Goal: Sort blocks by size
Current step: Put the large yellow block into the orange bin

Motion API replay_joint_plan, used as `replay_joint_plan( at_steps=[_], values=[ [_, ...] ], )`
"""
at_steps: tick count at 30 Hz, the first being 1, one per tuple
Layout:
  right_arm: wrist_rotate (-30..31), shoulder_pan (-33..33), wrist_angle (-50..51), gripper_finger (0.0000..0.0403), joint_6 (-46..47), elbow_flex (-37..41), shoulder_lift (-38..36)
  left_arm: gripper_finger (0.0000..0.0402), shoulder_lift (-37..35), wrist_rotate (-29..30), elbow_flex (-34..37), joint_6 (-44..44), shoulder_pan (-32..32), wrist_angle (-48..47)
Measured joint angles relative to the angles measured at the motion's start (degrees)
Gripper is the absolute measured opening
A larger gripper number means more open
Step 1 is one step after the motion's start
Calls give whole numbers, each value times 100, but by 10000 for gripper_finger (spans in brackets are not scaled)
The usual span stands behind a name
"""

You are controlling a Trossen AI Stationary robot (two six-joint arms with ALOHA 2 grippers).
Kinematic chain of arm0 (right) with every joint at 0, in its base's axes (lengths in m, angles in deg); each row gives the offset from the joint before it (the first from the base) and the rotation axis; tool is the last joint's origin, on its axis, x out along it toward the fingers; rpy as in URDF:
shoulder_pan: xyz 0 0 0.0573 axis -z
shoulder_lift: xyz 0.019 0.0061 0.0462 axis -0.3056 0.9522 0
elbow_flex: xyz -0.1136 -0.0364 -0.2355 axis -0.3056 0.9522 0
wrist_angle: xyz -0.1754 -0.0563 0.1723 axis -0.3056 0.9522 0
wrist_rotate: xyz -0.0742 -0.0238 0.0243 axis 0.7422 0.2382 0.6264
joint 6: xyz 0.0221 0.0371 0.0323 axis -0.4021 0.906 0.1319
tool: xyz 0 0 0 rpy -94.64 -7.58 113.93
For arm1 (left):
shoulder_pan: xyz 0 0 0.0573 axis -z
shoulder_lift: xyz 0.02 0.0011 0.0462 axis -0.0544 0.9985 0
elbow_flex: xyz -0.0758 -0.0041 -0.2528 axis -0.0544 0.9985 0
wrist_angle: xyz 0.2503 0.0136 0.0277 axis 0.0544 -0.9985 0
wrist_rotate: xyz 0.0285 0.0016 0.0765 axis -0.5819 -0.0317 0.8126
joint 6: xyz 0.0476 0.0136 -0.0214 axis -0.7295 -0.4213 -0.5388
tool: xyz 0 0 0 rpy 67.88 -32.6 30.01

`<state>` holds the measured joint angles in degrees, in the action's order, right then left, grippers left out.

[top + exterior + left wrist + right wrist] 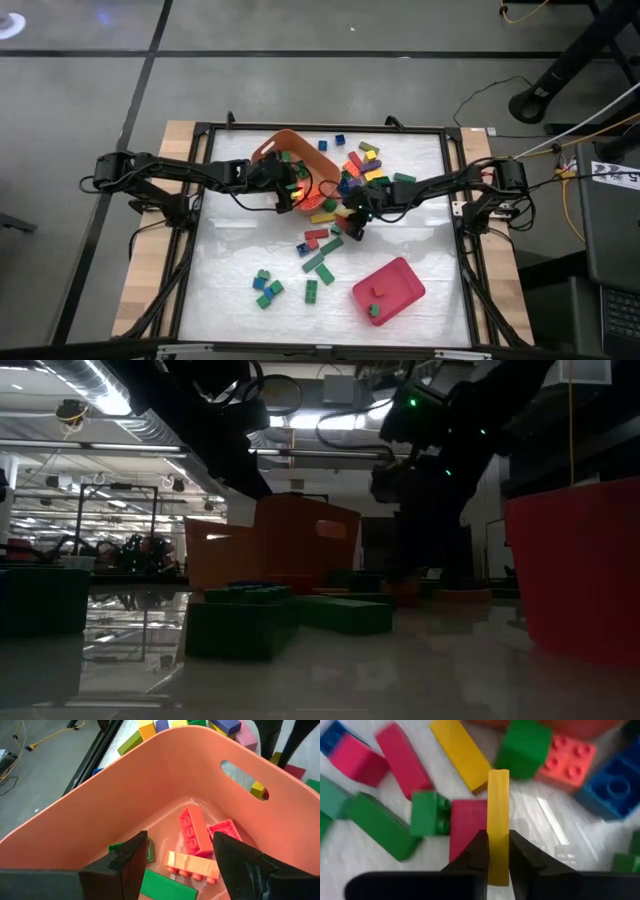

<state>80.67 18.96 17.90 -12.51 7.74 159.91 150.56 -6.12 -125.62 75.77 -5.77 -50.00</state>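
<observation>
Many coloured blocks [355, 170] lie loose on the white table top between the orange tub [290, 150] and the pink-red tray [388, 288]. My left gripper [180, 855] is open and empty inside the tub [150, 785], above several red, orange, pink and green blocks [195, 832] on the tub's floor. My right gripper [352, 218] is over the loose pile to the right of the tub. It is shut on a long yellow block [498, 810]. My right gripper pinches the long yellow block between its two fingers [479, 851], one on each broad side [498, 840] near the block's end closest to the wrist. The block lies along the fingers and reaches out past their tips, turned on edge. Whether its far end touches the table, I cannot tell.
The tray holds a small green block and a small red-orange one. Green blocks lie near the table's front left [268, 288] and at mid-table [320, 262]. A black frame [455, 200] runs round the table. In the low view, green blocks [240, 620] stand in front of the tub [290, 540].
</observation>
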Motion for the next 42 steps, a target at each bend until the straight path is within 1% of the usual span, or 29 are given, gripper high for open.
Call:
replay_joint_plan(
  at_steps=[4,9,13,17,20,23,27,31,37,42],
  values=[
    [-1,-2,460,70,-22,-331,0,210,0,0,0,8,0,0],
    [19,-2,1251,52,-458,-966,-7,210,0,0,0,13,0,0],
    [198,-2,1700,49,-893,-1597,-9,210,0,1,0,33,0,2],
    [525,-7,1939,65,-1329,-2157,-11,210,0,2,0,93,0,2],
    [862,-7,1888,64,-1680,-2415,-20,210,0,1,0,127,2,2],
    [1216,0,1776,55,-1968,-2513,-21,210,0,0,0,135,4,-1],
    [1235,2,1727,54,-2118,-2514,-22,210,0,0,0,142,4,0],
    [1503,44,1414,61,-2186,-2516,56,210,0,0,0,144,4,11],
    [1484,327,799,62,-2646,-2518,331,210,-37,4,5,286,107,26],
    [1408,569,493,72,-2697,-2518,481,210,-288,2,8,310,317,-48]
  ],
)
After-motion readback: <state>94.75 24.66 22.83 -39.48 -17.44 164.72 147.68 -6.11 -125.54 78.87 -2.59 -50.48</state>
